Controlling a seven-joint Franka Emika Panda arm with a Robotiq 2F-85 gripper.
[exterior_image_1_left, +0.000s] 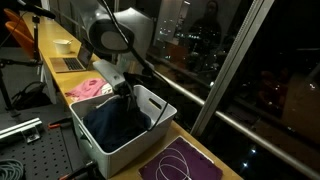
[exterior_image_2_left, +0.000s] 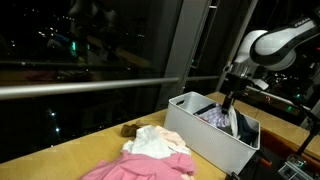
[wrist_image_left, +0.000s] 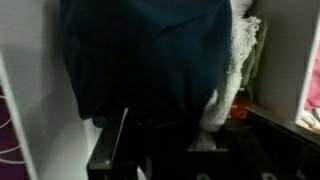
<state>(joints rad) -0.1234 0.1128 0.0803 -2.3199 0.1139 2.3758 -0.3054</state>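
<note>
Night-dark window glass (exterior_image_2_left: 90, 50) backs a long wooden counter (exterior_image_2_left: 60, 150), and on it stands one white plastic bin (exterior_image_1_left: 120, 150), its long side running across the counter's width. The gripper (exterior_image_1_left: 127, 90) reaches straight down into the bin from above, towards the window-side wall in both exterior views. Its jaws are pressed together, and they appear to pinch a fold of the navy garment (exterior_image_1_left: 115, 120), though the contact itself is lost in the dark.

In the wrist view the gripper (wrist_image_left: 150, 150) sits at the bottom edge and the navy garment (wrist_image_left: 140, 60) begins right at the fingertips. From there it spreads away up the picture between the bin's white walls. So the cloth lies directly under and ahead of the hand, touching it. It is bunched rather than laid out, so no clear long axis shows; most of its bulk fills the bin's near half in an exterior view.

Counted:
- one arm with one gripper
- one bin
- one navy garment in the bin
- one pale lacy cloth (wrist_image_left: 240, 50) tucked against the right wall (there may be more light fabric beneath, too hidden to count)

Outside the bin:
- one pink garment (exterior_image_2_left: 140, 165) with one white garment (exterior_image_2_left: 155, 140) lying on it, just left of the bin
- one purple cloth (exterior_image_1_left: 180, 160) on the counter's near end
- one laptop (exterior_image_1_left: 72, 63) at the far end, well apart
</note>
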